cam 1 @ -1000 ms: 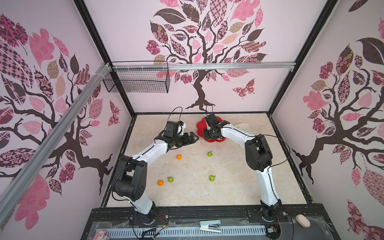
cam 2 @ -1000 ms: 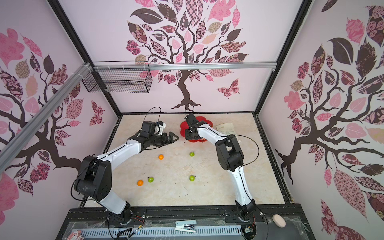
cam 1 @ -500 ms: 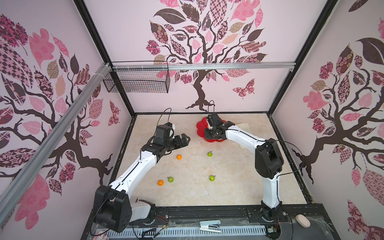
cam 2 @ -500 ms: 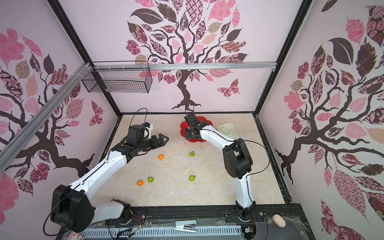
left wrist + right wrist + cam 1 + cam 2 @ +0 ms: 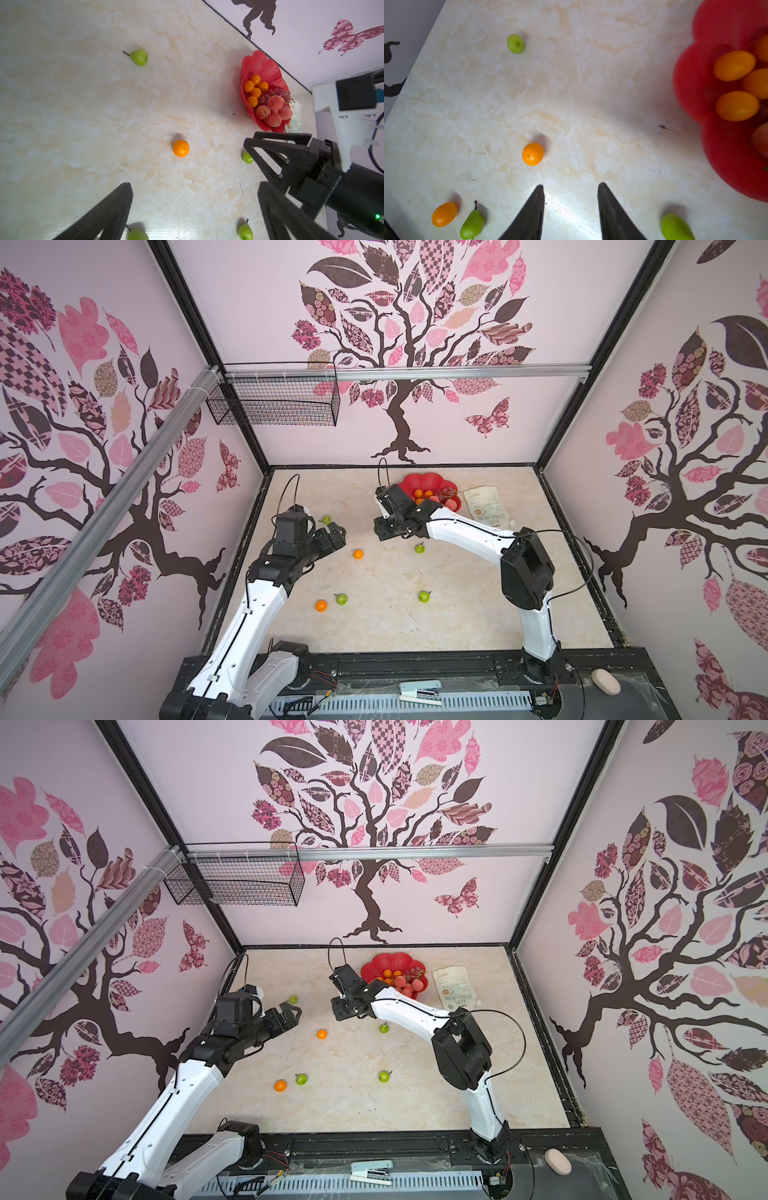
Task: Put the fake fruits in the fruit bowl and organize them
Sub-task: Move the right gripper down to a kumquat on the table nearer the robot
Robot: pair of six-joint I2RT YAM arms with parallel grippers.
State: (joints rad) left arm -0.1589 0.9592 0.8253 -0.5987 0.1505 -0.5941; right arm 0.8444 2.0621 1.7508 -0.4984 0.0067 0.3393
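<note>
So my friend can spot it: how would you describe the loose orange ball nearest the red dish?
Find the red flower-shaped dish by the back wall. Forward and left of it, on the pale tabletop, lies a small orange ball. It sits alone; the other loose orange ball has a green fruit beside it.

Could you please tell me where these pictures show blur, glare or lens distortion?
Right wrist view: fruit bowl soft, its oranges stretched into ovals near the edge, glare on the table. Left wrist view: sharp, loose orange casting a soft shadow. Both top views: evenly lit, frame post leaning from wide-angle.
</note>
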